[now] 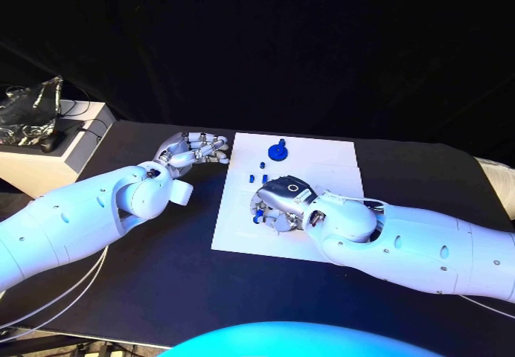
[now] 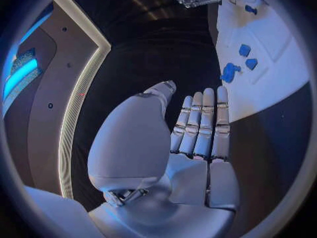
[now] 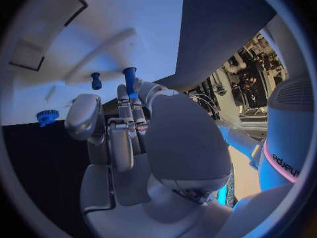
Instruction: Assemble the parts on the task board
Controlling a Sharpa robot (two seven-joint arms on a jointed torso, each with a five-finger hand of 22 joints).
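The white task board (image 1: 322,160) lies in the middle of the table. A blue gear-like part (image 1: 278,152) and a few small blue pieces (image 1: 257,178) sit near its far left. My right hand (image 1: 281,202) is curled low over the board's left half. In the right wrist view its fingertips (image 3: 123,92) hold an upright blue peg (image 3: 129,78), with the thumb against it. A shorter blue peg (image 3: 96,81) and a blue toothed wheel (image 3: 47,116) are close by. My left hand (image 1: 196,151) hovers beside the board's left edge, fingers straight (image 2: 201,124), holding nothing.
A pale box (image 1: 65,145) with a dark bundle (image 1: 30,104) on it stands at the table's far left corner. Cables (image 1: 65,290) hang under my left arm. Bare black tabletop (image 1: 161,275) stretches in front of the board.
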